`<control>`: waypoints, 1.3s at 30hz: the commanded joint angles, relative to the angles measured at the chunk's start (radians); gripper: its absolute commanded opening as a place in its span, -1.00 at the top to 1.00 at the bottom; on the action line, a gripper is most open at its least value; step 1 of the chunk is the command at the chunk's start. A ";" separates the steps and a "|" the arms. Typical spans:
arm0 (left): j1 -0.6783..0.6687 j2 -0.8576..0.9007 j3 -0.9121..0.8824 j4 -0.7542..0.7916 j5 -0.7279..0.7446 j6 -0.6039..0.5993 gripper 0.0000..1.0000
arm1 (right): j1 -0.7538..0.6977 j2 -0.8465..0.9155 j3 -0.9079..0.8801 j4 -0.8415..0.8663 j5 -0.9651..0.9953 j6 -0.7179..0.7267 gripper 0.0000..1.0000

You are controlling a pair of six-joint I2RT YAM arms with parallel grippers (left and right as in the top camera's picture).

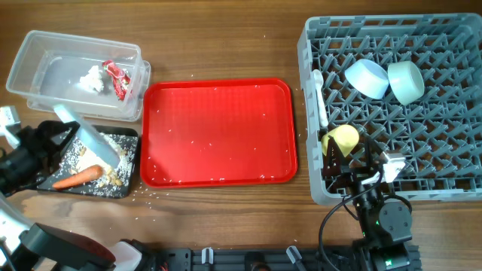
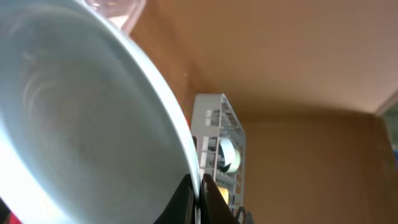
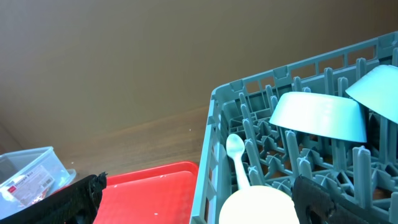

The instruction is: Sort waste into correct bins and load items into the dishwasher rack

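My left gripper (image 1: 66, 137) (image 2: 199, 200) is shut on the rim of the round light-blue plate (image 1: 94, 143) (image 2: 81, 124) and holds it tilted over the black tray (image 1: 129, 185). An orange carrot (image 1: 77, 178) and tan crumbs (image 1: 114, 174) lie in that tray. The clear tub (image 1: 30, 47) holds the white tissue (image 1: 94, 77) and the red-and-white wrapper (image 1: 118, 80). The grey rack (image 1: 452, 120) (image 3: 214, 143) holds the pale blue bowl (image 1: 367, 77) (image 3: 320, 115), mint bowl (image 1: 405, 80), white spoon (image 1: 319, 98) (image 3: 236, 155) and yellow cup (image 1: 343, 139) (image 3: 258, 208). My right gripper (image 1: 358, 167) (image 3: 202, 199) is open, spread wide at the rack's front left corner, by the cup.
The red serving tray (image 1: 218, 132) (image 3: 149, 193) lies between the bins and the rack, with a few small specks on it. Crumbs are scattered on the wooden table in front of the black tray. The clear tub also shows in the right wrist view (image 3: 28, 171).
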 commanded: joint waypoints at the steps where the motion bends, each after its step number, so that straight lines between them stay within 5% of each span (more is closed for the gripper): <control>1: -0.032 -0.031 -0.005 -0.019 0.075 0.114 0.92 | -0.004 -0.009 -0.002 0.003 -0.013 0.011 -1.00; 5: -0.146 -0.064 -0.005 -0.019 0.072 0.112 0.92 | -0.004 -0.009 -0.002 0.003 -0.013 0.011 -0.99; 8: -0.454 -0.068 -0.005 0.111 0.087 0.006 0.92 | -0.004 -0.009 -0.002 0.003 -0.013 0.011 -1.00; 13: -1.039 -0.018 -0.005 1.192 -0.080 -0.894 0.92 | -0.004 -0.009 -0.002 0.003 -0.013 0.011 -0.99; 15: -1.257 0.065 -0.005 1.675 -0.200 -1.143 0.92 | -0.004 -0.009 -0.002 0.003 -0.013 0.011 -1.00; 19: -1.495 0.179 -0.005 2.047 -0.585 -1.384 0.92 | -0.004 -0.009 -0.002 0.003 -0.013 0.010 -0.99; 25: -1.666 0.261 -0.005 2.055 -0.751 -1.453 0.92 | -0.004 -0.009 -0.002 0.003 -0.013 0.011 -1.00; 29: -1.672 0.335 -0.005 2.054 -0.820 -1.507 0.92 | -0.004 -0.009 -0.002 0.003 -0.013 0.011 -0.99; 32: -1.654 0.388 -0.005 2.055 -0.818 -1.669 0.92 | -0.004 -0.009 -0.002 0.003 -0.013 0.011 -1.00; 34: -1.651 0.394 -0.005 2.054 -0.807 -1.653 0.92 | -0.004 -0.009 -0.002 0.003 -0.013 0.011 -1.00; 35: -1.647 0.394 -0.005 2.055 -0.793 -1.617 0.74 | -0.004 -0.009 -0.002 0.003 -0.013 0.011 -1.00; 37: -1.622 0.390 -0.005 2.055 -0.697 -1.588 -1.00 | -0.004 -0.009 -0.002 0.003 -0.013 0.011 -1.00; 39: -1.583 0.383 -0.005 2.048 -0.566 -1.584 -0.99 | -0.004 -0.009 -0.002 0.003 -0.013 0.011 -0.99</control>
